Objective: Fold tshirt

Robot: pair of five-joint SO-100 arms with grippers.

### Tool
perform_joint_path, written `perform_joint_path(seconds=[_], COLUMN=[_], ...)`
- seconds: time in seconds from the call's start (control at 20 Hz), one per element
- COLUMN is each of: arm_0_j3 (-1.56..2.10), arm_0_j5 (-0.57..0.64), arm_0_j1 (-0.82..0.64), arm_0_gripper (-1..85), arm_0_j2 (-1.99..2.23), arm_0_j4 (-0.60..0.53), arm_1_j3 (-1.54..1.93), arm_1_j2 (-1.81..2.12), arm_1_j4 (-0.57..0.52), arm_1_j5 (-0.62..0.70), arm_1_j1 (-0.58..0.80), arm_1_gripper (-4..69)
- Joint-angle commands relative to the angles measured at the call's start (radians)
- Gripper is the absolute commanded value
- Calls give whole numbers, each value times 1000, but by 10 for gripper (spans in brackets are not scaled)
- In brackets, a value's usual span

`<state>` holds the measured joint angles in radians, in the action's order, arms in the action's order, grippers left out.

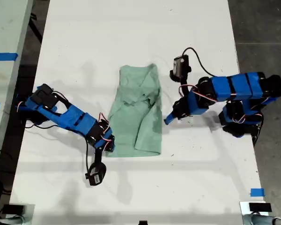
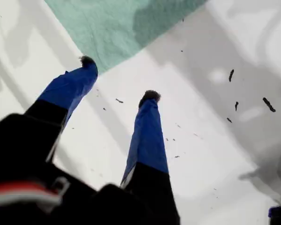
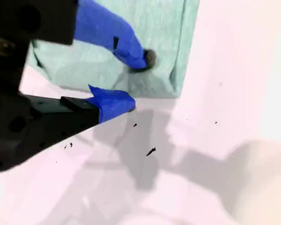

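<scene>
My second pincer (image 3: 140,80) is open, gripping nothing: one tip on the pale mint-green cloth tshirt (image 1: 138,117) at its near corner, other on the white worktop (image 1: 201,187). My first pincer (image 2: 119,78), also open & empty, sits just off the opposite long edge. Shirt lies lengthwise btwn both arms, second pincer nearer.

My first tool (image 2: 118,77) and my second tool (image 3: 140,79) both hang low, jaws parted.

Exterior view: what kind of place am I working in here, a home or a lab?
Most likely a lab or workshop bench: a bare white table with blue tape marks, a grey concrete-looking floor, and a second table alongside. Only the tshirt looks domestic.
</scene>
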<state>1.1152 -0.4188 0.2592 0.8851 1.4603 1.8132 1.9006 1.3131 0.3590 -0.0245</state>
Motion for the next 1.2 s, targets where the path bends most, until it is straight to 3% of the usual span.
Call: perform_joint_path(seconds=[0.0, 0.55, 0.6, 0.65, 0.7, 1.15], arm_0_j3=[-84, -77, -78, -84, -84, -81], arm_0_j5=[-3, 8, 6, 8, 9, -48], arm_0_j1=[-18, -25, -25, -23, -20, -14], arm_0_gripper=[12, 6, 44, 176, 242, 272], arm_0_j2=[11, 32, 29, 37, 66, 253], arm_0_j4=[-38, -72, -81, -84, -75, 137], arm_1_j3=[25, 127, 127, 127, 127, 158], arm_1_j2=[87, 179, 179, 179, 179, 189], arm_1_j4=[-38, -77, -80, -80, -80, -135], arm_1_j5=[-20, -40, -38, -37, -37, -54], arm_1_j1=[-11, -18, -20, -20, -21, -37], arm_1_gripper=[219, 182, 182, 182, 182, 181])
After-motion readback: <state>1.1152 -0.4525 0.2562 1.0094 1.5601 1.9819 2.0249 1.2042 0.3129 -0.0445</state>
